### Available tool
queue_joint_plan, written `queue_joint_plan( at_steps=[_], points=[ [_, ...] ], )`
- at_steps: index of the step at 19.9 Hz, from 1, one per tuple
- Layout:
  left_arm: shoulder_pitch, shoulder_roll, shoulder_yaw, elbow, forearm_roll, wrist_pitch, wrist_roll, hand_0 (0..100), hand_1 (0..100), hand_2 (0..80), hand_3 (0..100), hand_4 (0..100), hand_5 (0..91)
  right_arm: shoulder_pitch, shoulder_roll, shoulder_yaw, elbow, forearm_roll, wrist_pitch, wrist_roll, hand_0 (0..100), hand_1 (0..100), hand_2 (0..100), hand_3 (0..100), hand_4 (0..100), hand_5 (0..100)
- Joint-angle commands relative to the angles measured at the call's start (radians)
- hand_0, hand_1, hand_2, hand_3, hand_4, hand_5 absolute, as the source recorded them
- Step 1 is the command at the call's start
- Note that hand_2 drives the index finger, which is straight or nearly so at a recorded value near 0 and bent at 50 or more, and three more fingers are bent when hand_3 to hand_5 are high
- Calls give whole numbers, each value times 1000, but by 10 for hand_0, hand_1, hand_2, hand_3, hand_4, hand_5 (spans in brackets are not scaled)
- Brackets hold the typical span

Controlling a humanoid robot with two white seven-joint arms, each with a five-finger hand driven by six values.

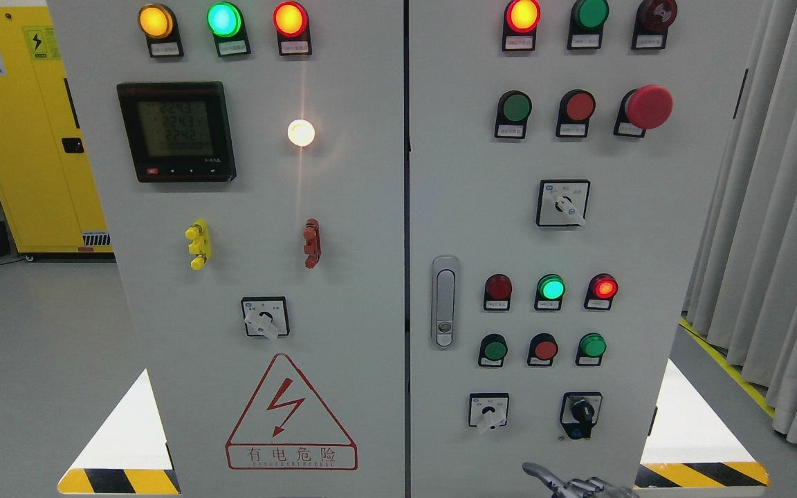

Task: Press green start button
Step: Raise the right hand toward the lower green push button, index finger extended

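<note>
I see robot hand [568, 484] low at btm edge, right of mid, side & finger state can't tell | green start button [515, 107] faces me, round, on right door [454, 173]

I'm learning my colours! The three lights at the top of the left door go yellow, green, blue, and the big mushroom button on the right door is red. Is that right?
Almost. The third light at the top of the left door glows red, not blue. The head view shows yellow, green, then red. The big mushroom button on the right door is red, as you said.
</note>
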Motion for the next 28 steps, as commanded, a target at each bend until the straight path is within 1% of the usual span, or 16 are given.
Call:
queue_joint_plan(
  at_steps=[1,3,5,7,9,12,16,20,28],
  points=[
    [-28,-9,-1,-28,0,-1,1,120,556,0,0,0,0,-98,42,-17,-88,86,6,-2,259,610,0,728,656,633],
    [-29,-9,-1,-28,0,-1,1,120,556,0,0,0,0,-109,42,-11,-90,89,6,-2,255,611,0,732,657,634],
    [-28,-9,-1,-28,0,-1,1,120,556,0,0,0,0,-117,42,-8,-95,105,6,-2,250,617,0,772,656,635],
    [-28,-9,-1,-28,0,-1,1,120,556,0,0,0,0,-123,42,-6,-95,114,6,-2,237,634,0,817,687,651],
    [-28,-9,1,-28,0,-1,1,120,556,0,0,0,0,-141,43,0,-89,120,8,-2,230,641,0,826,696,658],
    [-28,-9,-1,-28,0,-1,1,120,556,0,0,0,0,-157,43,7,-73,140,31,1,224,646,0,827,703,667],
    [-28,-9,-1,-28,0,-1,1,120,556,0,0,0,0,-166,40,46,-52,140,66,1,222,648,0,828,701,669],
    [-28,-9,-1,-28,0,-1,1,120,556,0,0,0,0,-195,40,64,-20,141,71,3,220,649,0,828,684,668],
    [-28,-9,-1,-28,0,-1,1,120,556,0,0,0,0,-233,33,67,43,141,71,-2,214,647,0,809,665,662]
  ],
)
